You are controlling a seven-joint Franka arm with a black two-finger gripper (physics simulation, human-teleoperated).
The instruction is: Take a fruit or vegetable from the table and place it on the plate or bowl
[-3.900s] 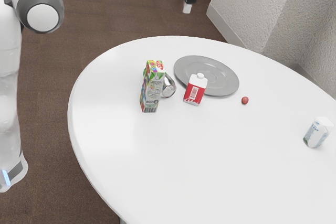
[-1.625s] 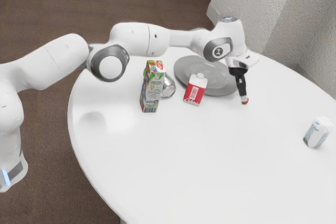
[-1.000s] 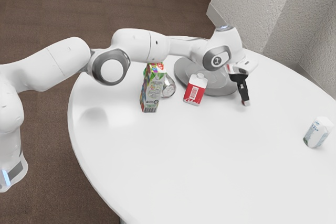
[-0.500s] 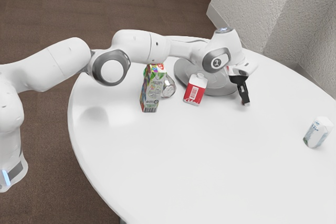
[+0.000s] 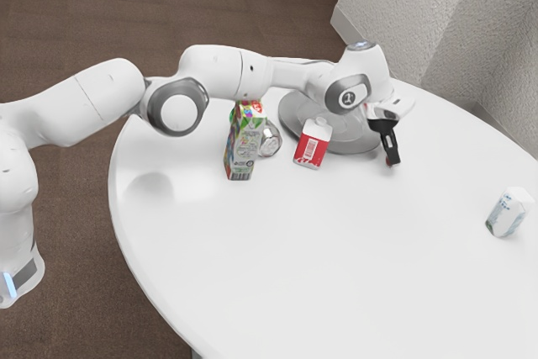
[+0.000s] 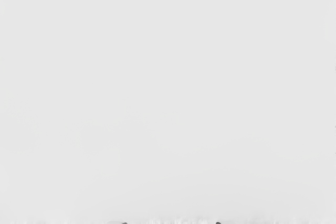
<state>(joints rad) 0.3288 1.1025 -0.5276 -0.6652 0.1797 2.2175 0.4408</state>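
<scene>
While the gripper points down close over the table, just off the one grey plate at its four o'clock, I cannot tell its opening or its hold. Three cartons stand about: one tall colourful, one red, one white.

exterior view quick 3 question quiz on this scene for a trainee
1. How many cartons stand on the table?
2. True or false: the red carton is tipped over on its side.
3. The gripper is: A) low over the table, just off the plate rim; B) high above the plate's middle; C) at the table's near edge.

Key: 1. three; 2. false, it stands upright; 3. A.
</scene>
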